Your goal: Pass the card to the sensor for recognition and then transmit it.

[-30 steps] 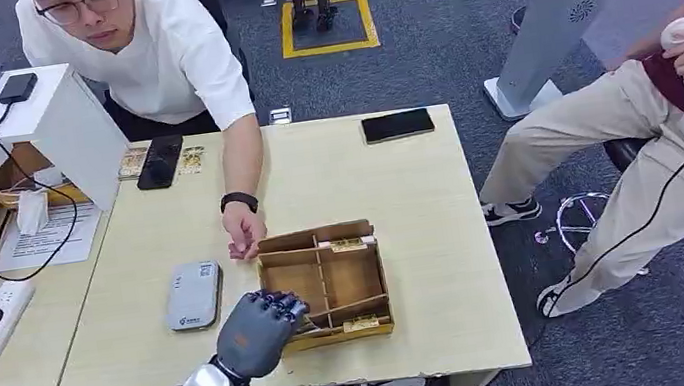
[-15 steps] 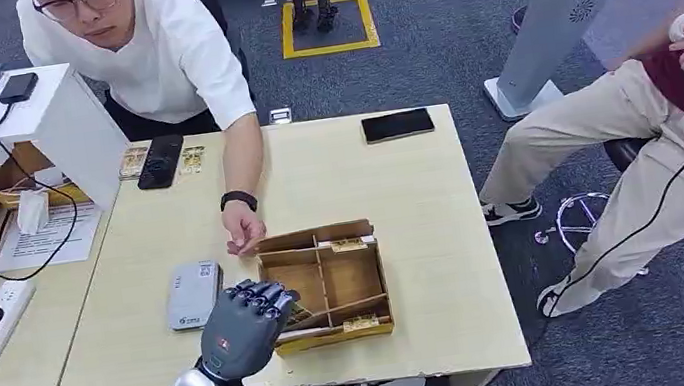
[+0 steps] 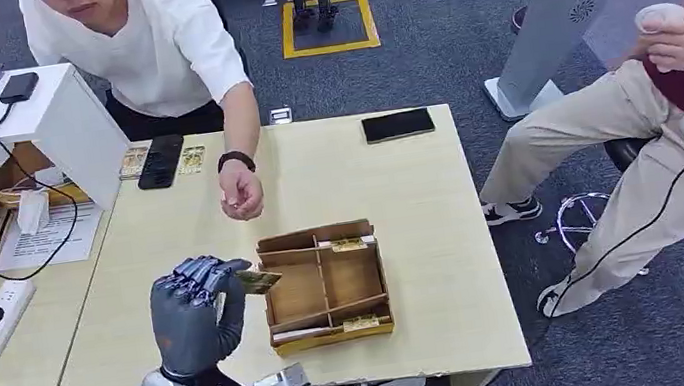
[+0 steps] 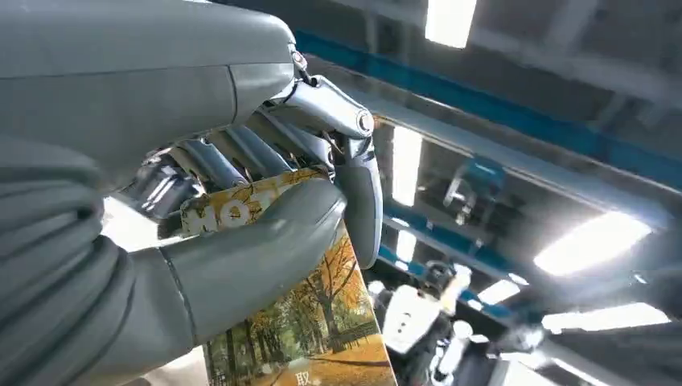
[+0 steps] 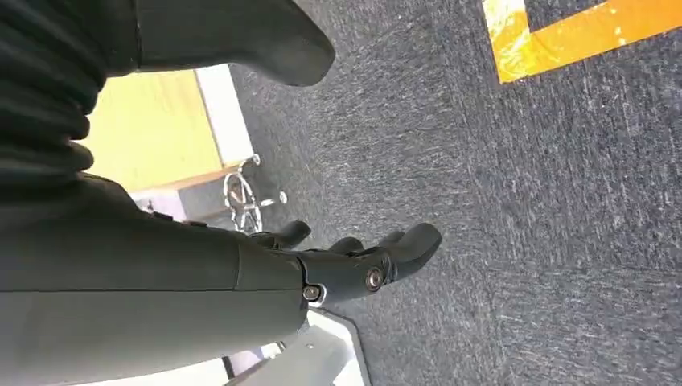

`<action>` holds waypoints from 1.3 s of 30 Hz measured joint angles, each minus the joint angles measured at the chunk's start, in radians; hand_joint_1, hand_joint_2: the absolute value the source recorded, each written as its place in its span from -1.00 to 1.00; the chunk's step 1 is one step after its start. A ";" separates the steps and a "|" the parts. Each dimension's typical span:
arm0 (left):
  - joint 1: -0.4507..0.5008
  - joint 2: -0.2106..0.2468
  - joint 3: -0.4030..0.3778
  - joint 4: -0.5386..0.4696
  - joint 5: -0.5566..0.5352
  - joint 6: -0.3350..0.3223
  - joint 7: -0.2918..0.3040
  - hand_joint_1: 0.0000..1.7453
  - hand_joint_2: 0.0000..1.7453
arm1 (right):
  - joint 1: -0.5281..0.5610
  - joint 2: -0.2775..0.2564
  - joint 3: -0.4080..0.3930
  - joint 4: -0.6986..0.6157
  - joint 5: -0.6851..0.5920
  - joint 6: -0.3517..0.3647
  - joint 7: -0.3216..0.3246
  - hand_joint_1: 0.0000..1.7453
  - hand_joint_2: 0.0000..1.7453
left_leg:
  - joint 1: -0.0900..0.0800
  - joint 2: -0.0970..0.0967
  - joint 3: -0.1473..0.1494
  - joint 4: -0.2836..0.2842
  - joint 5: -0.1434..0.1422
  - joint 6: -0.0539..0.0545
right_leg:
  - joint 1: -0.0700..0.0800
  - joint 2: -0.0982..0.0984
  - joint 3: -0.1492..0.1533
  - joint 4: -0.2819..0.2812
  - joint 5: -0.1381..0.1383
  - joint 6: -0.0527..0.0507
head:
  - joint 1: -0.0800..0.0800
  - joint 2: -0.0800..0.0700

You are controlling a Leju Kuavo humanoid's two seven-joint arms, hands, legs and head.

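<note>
We see the left hand [image 3: 195, 310] raised above the table [image 3: 426, 242], its thumb and fingers [image 4: 241, 153] pinching a card [image 3: 257, 281] by one end. The card's long axis runs out from the fingertips toward the tray [image 3: 325, 281], its free end hanging by the tray's left edge; in the left wrist view the printed face, an autumn-tree picture, extends past the thumb. We cannot locate the sensor itself in the head view; we judge that it lies beneath the raised hand, on the side away from the tray, but the coming move would be to carry the card up and across the table to the person's hand. A person's hand [image 3: 240, 189] hovers beyond the fingers, across the table, well placed to receive the card. The right hand [image 5: 354, 257] hangs over the floor, fingers loosely apart and holding nothing; the left is clearly the working hand.
</note>
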 joint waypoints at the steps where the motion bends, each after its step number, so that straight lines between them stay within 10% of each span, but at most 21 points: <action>1: 0.000 -0.011 0.010 0.000 0.014 0.000 0.000 1.00 1.00 | 0.000 0.000 0.000 0.000 -0.002 0.000 0.001 -1.00 1.00 | 0.000 0.000 0.000 0.000 0.000 0.000 | 0.000 0.000 0.000 0.000 0.000 0.000 | 0.000 0.000; 5: -0.015 -0.032 0.037 0.023 0.070 0.000 0.045 1.00 1.00 | 0.000 0.004 0.000 0.000 -0.005 0.000 0.002 -1.00 1.00 | 0.000 0.000 0.000 0.000 0.000 0.000 | 0.000 0.000 0.000 0.000 0.000 0.000 | 0.000 0.000; 11: -0.125 -0.022 0.020 0.129 0.178 0.000 0.289 1.00 1.00 | -0.006 0.008 0.002 0.000 -0.002 -0.001 0.005 -1.00 1.00 | 0.000 0.000 0.000 0.000 0.001 0.000 | 0.000 0.000 0.000 0.000 0.000 0.000 | 0.000 0.000; 24: -0.336 0.035 -0.017 0.359 0.079 0.000 0.571 1.00 1.00 | -0.020 0.008 0.019 0.010 0.013 -0.010 0.014 -1.00 1.00 | 0.000 0.000 0.000 0.000 0.001 0.001 | 0.000 0.001 -0.001 0.000 0.001 0.000 | 0.000 0.000; 39: -0.437 0.078 -0.019 0.540 0.079 0.003 0.647 1.00 1.00 | -0.023 0.002 0.035 0.021 0.023 -0.020 0.026 -1.00 1.00 | 0.000 0.001 -0.001 0.000 0.001 0.000 | 0.000 0.001 -0.001 0.000 0.001 0.000 | 0.000 0.000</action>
